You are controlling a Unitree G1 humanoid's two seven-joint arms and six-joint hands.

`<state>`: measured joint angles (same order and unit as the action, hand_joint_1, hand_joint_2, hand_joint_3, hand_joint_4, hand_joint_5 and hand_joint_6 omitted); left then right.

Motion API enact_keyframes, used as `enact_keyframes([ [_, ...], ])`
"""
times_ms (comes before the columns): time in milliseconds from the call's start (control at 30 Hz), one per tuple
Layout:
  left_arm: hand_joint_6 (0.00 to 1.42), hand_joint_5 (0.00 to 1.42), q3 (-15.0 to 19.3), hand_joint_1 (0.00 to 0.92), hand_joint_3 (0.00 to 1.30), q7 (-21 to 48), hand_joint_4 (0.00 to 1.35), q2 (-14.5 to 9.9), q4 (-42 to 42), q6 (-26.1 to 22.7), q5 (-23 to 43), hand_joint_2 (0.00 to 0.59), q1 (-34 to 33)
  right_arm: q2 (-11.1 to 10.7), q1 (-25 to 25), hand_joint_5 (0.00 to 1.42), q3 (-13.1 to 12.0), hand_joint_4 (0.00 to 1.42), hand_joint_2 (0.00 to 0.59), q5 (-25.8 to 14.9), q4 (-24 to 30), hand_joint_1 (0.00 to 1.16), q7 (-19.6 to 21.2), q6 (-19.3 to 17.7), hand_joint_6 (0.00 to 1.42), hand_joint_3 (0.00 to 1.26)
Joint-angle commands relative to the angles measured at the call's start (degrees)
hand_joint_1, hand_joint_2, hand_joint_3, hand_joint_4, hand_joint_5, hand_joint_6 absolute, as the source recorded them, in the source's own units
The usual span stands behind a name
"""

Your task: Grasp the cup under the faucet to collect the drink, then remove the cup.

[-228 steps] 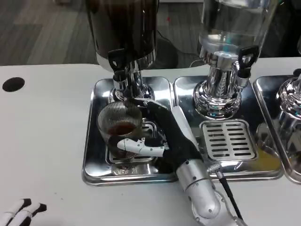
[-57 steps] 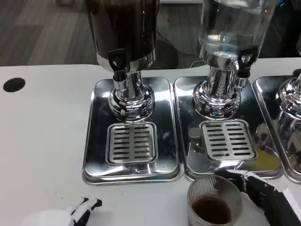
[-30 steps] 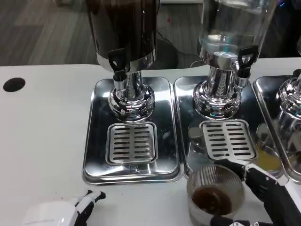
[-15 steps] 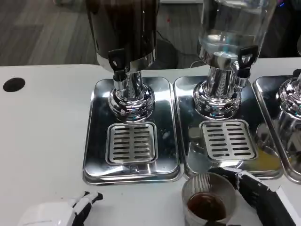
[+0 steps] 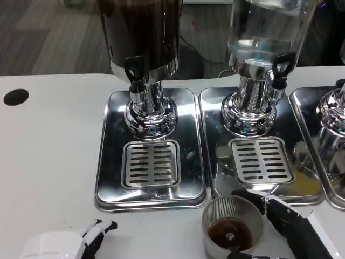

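The cup [image 5: 230,231] stands upright on the bench [image 5: 48,162], in front of the trays, clear of the faucet [image 5: 136,75]. The right hand [image 5: 288,226] grips its right side; the empty left hand [image 5: 64,243] rests well apart, fingers held open.

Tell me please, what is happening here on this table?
The robot's right hand holds a ribbed glass cup with dark drink in it, near the table's front edge, off the steel drip trays. The grate under the dark dispenser's faucet is bare. The left hand rests at the lower left, holding nothing.
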<state>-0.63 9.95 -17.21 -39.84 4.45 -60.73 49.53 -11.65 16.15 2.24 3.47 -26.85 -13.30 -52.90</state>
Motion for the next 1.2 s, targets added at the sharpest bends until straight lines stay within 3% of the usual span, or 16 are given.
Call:
enact_keyframes([
  [33, 0.56, 0.25, 0.2, 0.027, 0.21, 1.2, 0.13, -0.6, -0.2, -0.4, 0.3, 0.099, -0.3, 0.0, -0.3, 0.33, 0.2, 0.29, 0.069, 0.5, -0.4, 0.72, 0.7, -1.7, 0.16, 0.21],
  [300, 0.56, 0.25, 0.3, 0.027, 0.22, 1.3, 0.13, -0.5, -0.5, -0.5, 0.2, 0.099, -0.3, -0.2, -0.2, 0.33, 0.2, 0.29, 0.069, 0.4, -0.3, 0.72, 0.9, -2.2, 0.16, 0.04],
  [367, 0.56, 0.25, 0.3, 0.027, 0.22, 1.3, 0.13, -0.5, -0.6, -0.5, 0.2, 0.099, -0.3, -0.2, -0.2, 0.32, 0.2, 0.23, 0.069, 0.5, -0.2, 0.72, 1.0, -2.3, 0.16, 0.02],
  [500, 0.56, 0.25, 0.4, 0.027, 0.22, 1.2, 0.13, -0.4, -0.8, -0.4, 0.1, 0.099, -0.1, -0.5, 0.2, 0.17, -0.1, 0.04, 0.072, 0.0, 0.8, 0.70, 1.0, -2.4, 0.11, 0.06],
  [633, 0.56, 0.25, 0.5, 0.027, 0.22, 1.0, 0.13, -0.3, -0.9, -0.4, 0.3, 0.099, 0.2, -1.3, 0.3, 0.03, -1.0, 0.02, 0.084, -0.8, 3.0, 0.68, 1.0, -2.2, 0.01, 0.10],
  [800, 0.56, 0.24, 1.0, 0.026, 0.22, 0.7, 0.13, -0.4, -1.2, -0.2, 0.8, 0.097, 0.3, -2.8, 0.7, 0.00, -1.5, 0.01, 0.109, -2.1, 6.6, 0.63, 0.1, -1.1, 0.00, 0.12],
  [900, 0.56, 0.24, 1.5, 0.025, 0.22, 0.4, 0.13, -0.5, -1.6, 0.1, 1.4, 0.096, 0.4, -4.9, 1.6, 0.00, -2.9, 0.00, 0.189, -0.3, 11.3, 0.54, 0.6, -1.3, 0.00, 0.15],
  [1100, 0.51, 0.21, 3.1, 0.001, 0.22, -0.9, 0.13, -0.7, -2.0, 1.4, 2.8, 0.098, 0.6, -9.3, 4.6, 0.00, -9.5, 0.00, 0.514, 13.1, 25.3, 0.56, 3.1, 2.7, 0.00, 0.16],
  [1200, 0.45, 0.17, 3.9, 0.000, 0.21, -3.0, 0.12, -0.7, -2.0, 3.0, 3.0, 0.111, 0.9, -9.1, 6.9, 0.00, -13.8, 0.00, 0.584, 22.3, 31.0, 0.64, 7.3, 6.8, 0.00, 0.14],
])
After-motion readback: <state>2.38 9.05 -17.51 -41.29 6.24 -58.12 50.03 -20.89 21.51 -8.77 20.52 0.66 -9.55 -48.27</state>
